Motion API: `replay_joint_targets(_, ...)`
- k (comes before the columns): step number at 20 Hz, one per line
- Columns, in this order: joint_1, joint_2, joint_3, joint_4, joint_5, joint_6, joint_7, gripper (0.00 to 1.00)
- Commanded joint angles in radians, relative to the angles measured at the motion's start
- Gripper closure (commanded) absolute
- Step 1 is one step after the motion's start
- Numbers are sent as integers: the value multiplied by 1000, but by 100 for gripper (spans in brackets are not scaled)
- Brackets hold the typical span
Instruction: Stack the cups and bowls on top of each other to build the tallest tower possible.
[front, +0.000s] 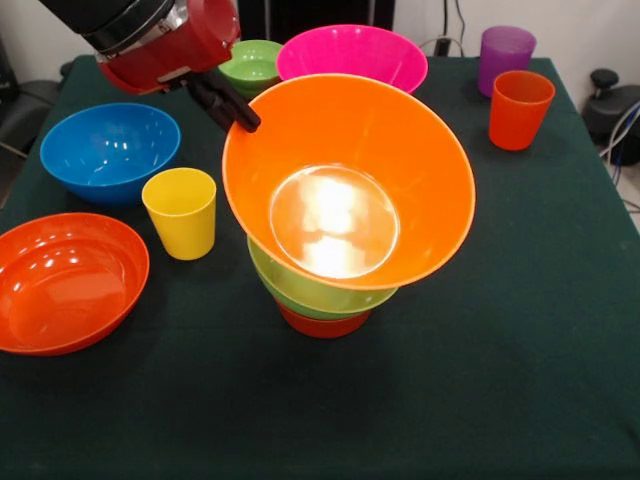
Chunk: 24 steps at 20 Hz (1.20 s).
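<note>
The tower (330, 290) is standing near the middle of the table (480, 400), built so far of 2 nested bowls. A red-orange bowl (322, 323) is forming the base, a green bowl (315, 290) is sitting in it, and a large orange bowl (350, 180) is being held above them, tilting toward the camera. The tilt suggests this bowl is not yet seating level.

The tool (240, 118) is reaching down from the upper left and pinching the far-left rim of the large orange bowl, its fingers pressed close on the wall. This grip is probably steadying or placing the bowl.

The remaining pieces are waiting around the tower:
- blue bowl (110, 150), yellow cup (181, 210) and shallow orange bowl (65, 280) at left;
- small green bowl (252, 65) and pink bowl (350, 55) behind;
- purple cup (505, 55) and orange cup (520, 108) at right.
</note>
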Motion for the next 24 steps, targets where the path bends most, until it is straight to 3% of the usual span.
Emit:
replay_joint_targets(1, -5, 31, -40, 40, -90, -72, -311, 100)
replay_joint_targets(13, -24, 68, -23, 34, -119, -75, -330, 100)
replay_joint_targets(24, -20, 105, -9, -4, -106, -49, -349, 100)
